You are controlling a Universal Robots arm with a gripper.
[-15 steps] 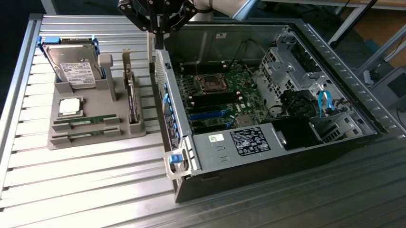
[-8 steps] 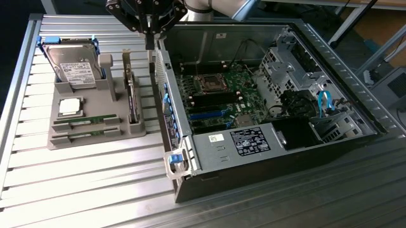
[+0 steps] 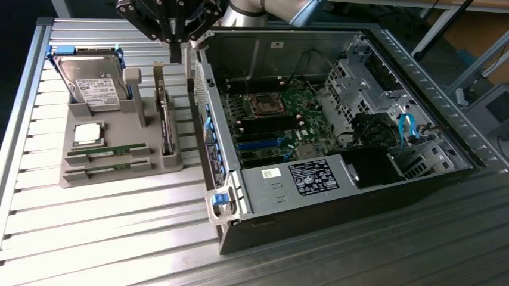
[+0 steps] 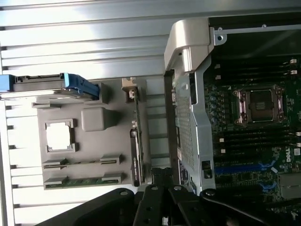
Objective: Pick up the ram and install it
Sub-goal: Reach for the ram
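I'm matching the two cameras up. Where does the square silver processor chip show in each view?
Exterior view: the processor chip lies in the grey tray at the exterior view's left, between the hard drive and two slim slots.
Wrist view: the chip sits in that tray, between hard drive and slots.
Shared landmark: the processor socket on the motherboard inside the open case.

Room above the ram looks open; card stands beside.
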